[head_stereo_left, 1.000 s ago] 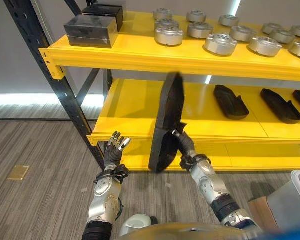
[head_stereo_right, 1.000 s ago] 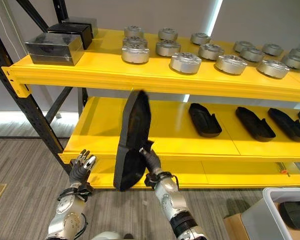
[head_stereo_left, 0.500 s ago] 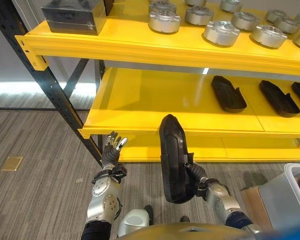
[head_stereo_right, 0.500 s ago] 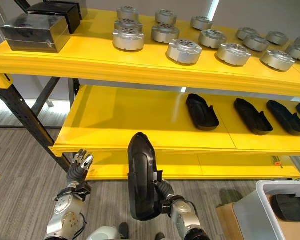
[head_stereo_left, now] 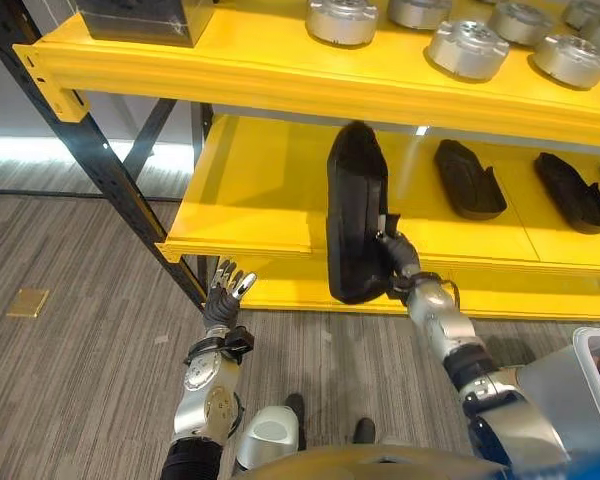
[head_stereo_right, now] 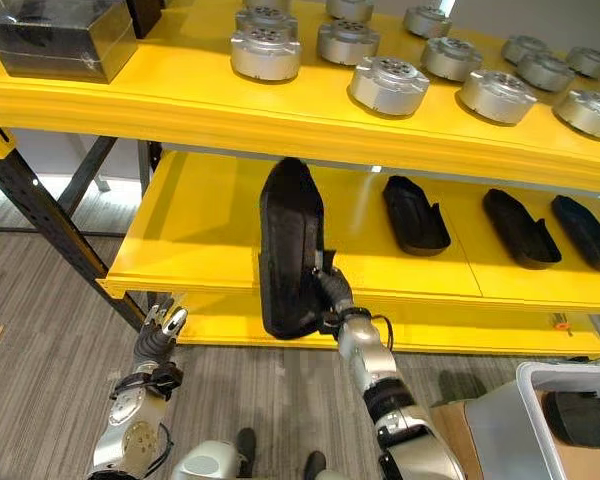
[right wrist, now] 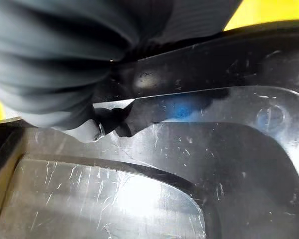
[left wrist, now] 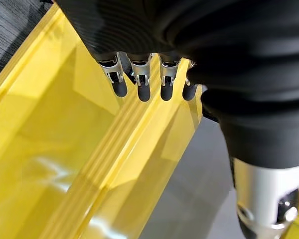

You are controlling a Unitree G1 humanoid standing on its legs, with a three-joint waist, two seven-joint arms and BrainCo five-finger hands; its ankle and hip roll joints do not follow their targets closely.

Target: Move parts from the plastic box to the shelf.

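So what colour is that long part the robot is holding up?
Black, slightly glossy; the long part shows best in the right eye view.

Bright, even light falls from above. The shelf [head_stereo_left: 270, 215] shines, with a white glare streak by its back edge. A pale band of light lies along the floor [head_stereo_left: 70, 330] at the wall. The part [right wrist: 189, 164] glints, scratched and blurred close up.
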